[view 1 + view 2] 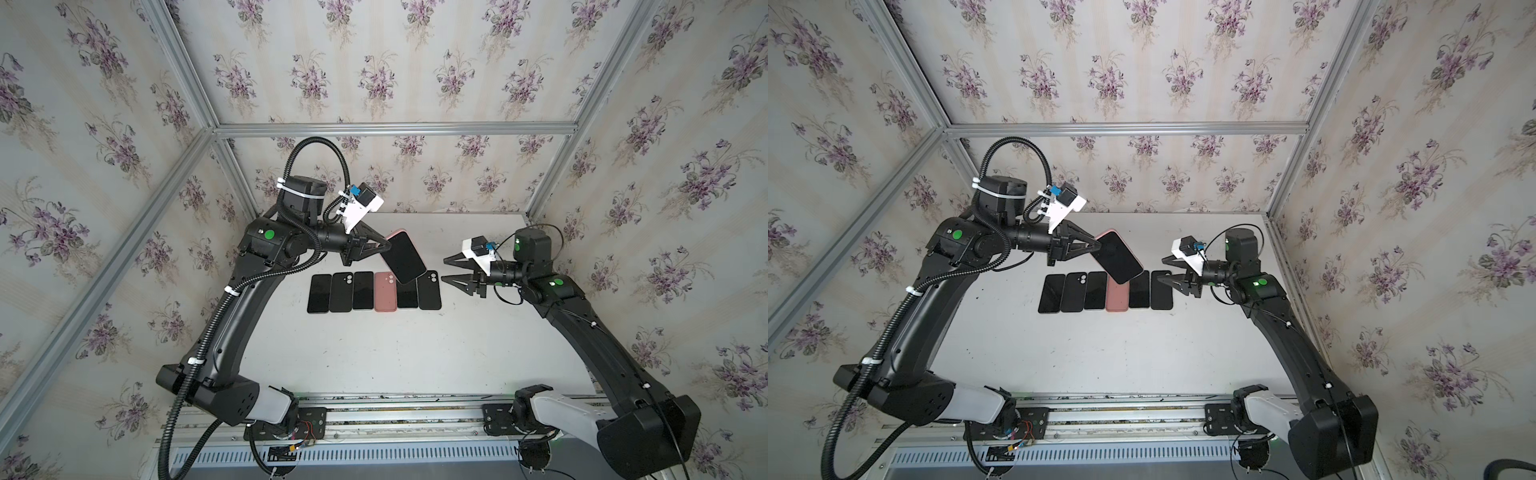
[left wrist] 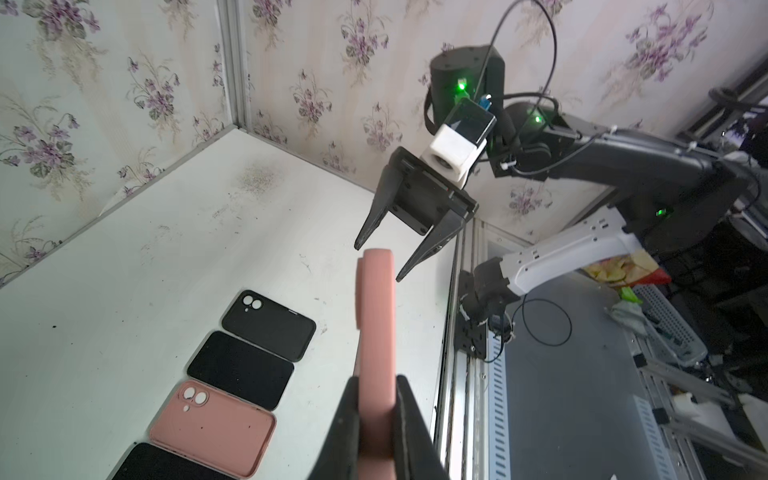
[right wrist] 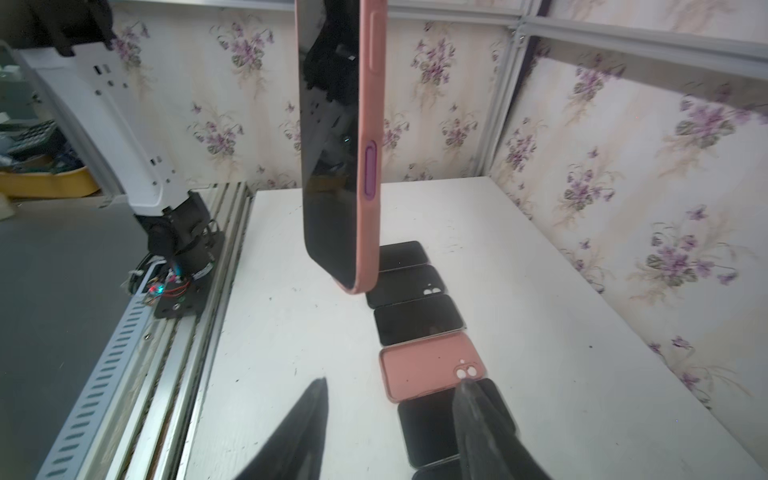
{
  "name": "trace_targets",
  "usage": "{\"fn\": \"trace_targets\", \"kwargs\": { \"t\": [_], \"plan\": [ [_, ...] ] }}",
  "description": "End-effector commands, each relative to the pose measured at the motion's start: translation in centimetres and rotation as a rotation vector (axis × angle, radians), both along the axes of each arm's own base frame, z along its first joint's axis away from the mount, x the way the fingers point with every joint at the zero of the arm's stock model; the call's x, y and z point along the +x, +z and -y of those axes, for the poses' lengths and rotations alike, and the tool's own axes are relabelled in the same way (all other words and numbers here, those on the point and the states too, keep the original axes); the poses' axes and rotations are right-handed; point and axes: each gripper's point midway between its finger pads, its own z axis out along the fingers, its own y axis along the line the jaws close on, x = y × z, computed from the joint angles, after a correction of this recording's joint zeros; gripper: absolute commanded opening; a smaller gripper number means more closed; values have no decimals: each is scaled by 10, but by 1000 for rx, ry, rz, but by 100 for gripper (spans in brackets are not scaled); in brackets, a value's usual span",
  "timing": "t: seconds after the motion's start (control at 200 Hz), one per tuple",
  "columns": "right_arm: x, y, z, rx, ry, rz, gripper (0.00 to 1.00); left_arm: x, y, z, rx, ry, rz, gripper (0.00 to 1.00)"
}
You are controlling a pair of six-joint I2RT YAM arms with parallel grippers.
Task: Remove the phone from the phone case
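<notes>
Our left claw point(image 1: 388, 246) is pinched narrow on one short end of the pink case point(image 1: 392, 233). The phone point(image 1: 405, 257) sits inside it, dark screen up in both top views. From the left wrist we see that case point(image 2: 376, 324) edge-on, with a finger pressed to each face.

The cased phone hangs in the air, tilted, its length running from 11 toward 5 o'clock in a top view. At its 3 o'clock, clear of it, our right claw point(image 1: 444, 269) stands with jaws apart and nothing between them, tips aimed toward 9 o'clock.

At the phone's 6 o'clock a row point(image 1: 1095, 291) of six flat pieces lies on the white table point(image 1: 415, 353). Among them are a loose pink shell point(image 1: 385, 291) and, at the row's 3 o'clock end, a black shell point(image 1: 430, 291).
</notes>
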Motion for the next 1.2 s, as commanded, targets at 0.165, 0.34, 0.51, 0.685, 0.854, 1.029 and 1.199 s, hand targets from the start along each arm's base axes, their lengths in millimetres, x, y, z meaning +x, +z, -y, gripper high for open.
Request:
{"fn": "trace_targets", "kwargs": {
  "t": [0.165,0.34,0.51,0.685,0.854,1.029,1.199],
  "plan": [
    [-16,-19,-21,-73,131,-15,48,-24,-5,10,42,-120,73,0],
    [-18,-18,-27,-67,165,-26,46,-31,-6,13,38,-146,68,0],
    [-24,-16,-31,-60,193,-37,43,-31,-8,14,41,-147,63,0],
    [-32,-18,-33,-63,218,-60,37,-30,-8,15,44,-146,66,0],
    [-41,-17,-33,-63,232,-79,39,-27,-11,15,55,-138,66,0],
    [-43,-19,-35,-66,236,-85,41,-25,-12,16,58,-137,65,0],
    [-43,-18,-37,-66,243,-94,40,-24,-13,16,63,-135,67,0]
  ]
}}
